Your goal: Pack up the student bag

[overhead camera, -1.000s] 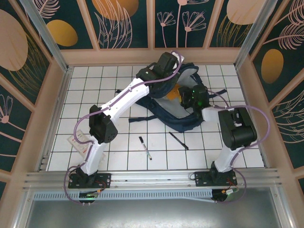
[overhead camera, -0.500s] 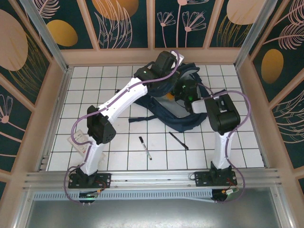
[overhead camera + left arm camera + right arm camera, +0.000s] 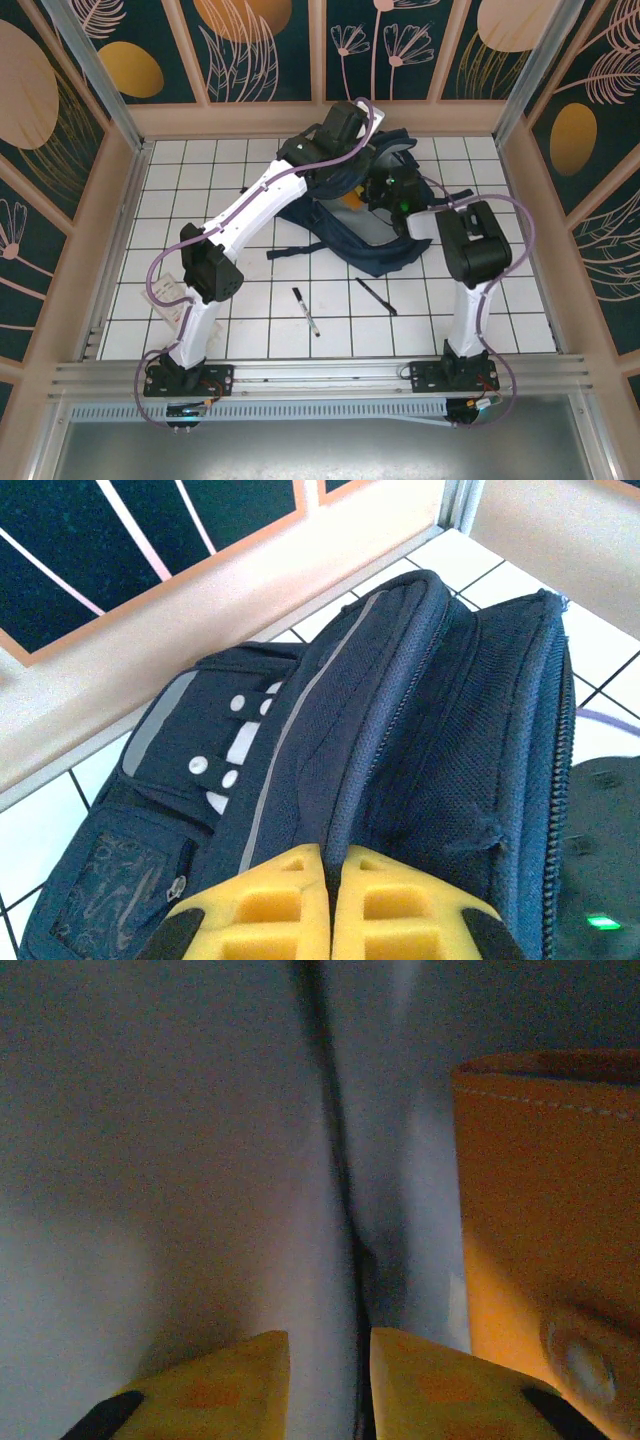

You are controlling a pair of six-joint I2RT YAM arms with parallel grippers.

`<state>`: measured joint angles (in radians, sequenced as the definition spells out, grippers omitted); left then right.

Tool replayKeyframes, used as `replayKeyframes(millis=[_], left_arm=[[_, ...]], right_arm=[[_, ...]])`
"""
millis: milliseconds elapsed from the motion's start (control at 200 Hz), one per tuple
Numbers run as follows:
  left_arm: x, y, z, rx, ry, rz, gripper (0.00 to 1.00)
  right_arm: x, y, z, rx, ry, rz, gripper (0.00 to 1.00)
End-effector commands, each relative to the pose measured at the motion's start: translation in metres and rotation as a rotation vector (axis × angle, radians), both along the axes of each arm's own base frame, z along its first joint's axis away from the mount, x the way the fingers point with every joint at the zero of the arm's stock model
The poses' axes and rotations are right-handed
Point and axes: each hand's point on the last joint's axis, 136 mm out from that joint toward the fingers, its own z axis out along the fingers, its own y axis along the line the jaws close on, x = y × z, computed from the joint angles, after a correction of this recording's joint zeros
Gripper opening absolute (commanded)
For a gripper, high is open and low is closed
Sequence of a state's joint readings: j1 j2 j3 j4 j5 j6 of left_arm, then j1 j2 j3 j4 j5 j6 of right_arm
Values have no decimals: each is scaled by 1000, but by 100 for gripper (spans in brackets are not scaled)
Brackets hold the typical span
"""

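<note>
White tiled counter is carrying your soft, floppy bag. Your left claw is pinching its rim tight, a good place to hold; your right claw is gaping a little, empty.

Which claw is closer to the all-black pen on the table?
Right. The right claw is down inside the student bag, just beyond the all-black pen. The left claw pinches the bag's far top edge, farther from the pen.
</note>
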<state>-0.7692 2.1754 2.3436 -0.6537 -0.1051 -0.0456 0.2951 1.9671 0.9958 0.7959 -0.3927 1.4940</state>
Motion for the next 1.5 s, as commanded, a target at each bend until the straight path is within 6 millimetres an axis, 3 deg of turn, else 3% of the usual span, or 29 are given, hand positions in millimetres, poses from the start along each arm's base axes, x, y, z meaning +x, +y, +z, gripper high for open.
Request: replayKeyframes(millis=[0, 135, 265, 360, 586, 751, 1121, 1316, 1401, 1496], left_arm=[[1, 4, 73, -120, -148, 6, 0], [0, 4, 69, -113, -143, 2, 0], [-3, 2, 71, -130, -135, -10, 0], [-4, 2, 72, -130, -137, -13, 0], [-6, -4, 68, -146, -115, -36, 0], [-8, -9, 62, -154, -94, -59, 0], [-12, -18, 52, -186, -55, -92, 0], [-12, -15, 48, -177, -58, -85, 0], [-12, -14, 45, -174, -59, -77, 0], [-7, -7, 35, -141, -65, -42, 0]], right_arm=[[-25, -1, 28, 3, -58, 73, 29], [-48, -10, 18, -41, -22, 78, 29], [-63, -23, -14, -175, 67, 65, 29], [-63, -29, -29, -241, 88, 52, 30], [-37, -18, -45, -265, 77, 81, 33], [-13, -6, -48, -253, 60, 82, 20], [42, 18, -65, -171, 44, -6, 12], [63, 47, -49, -21, -11, 0, 10], [63, 47, -33, 23, -36, 3, 12], [48, 35, -14, 18, -30, -3, 16]])
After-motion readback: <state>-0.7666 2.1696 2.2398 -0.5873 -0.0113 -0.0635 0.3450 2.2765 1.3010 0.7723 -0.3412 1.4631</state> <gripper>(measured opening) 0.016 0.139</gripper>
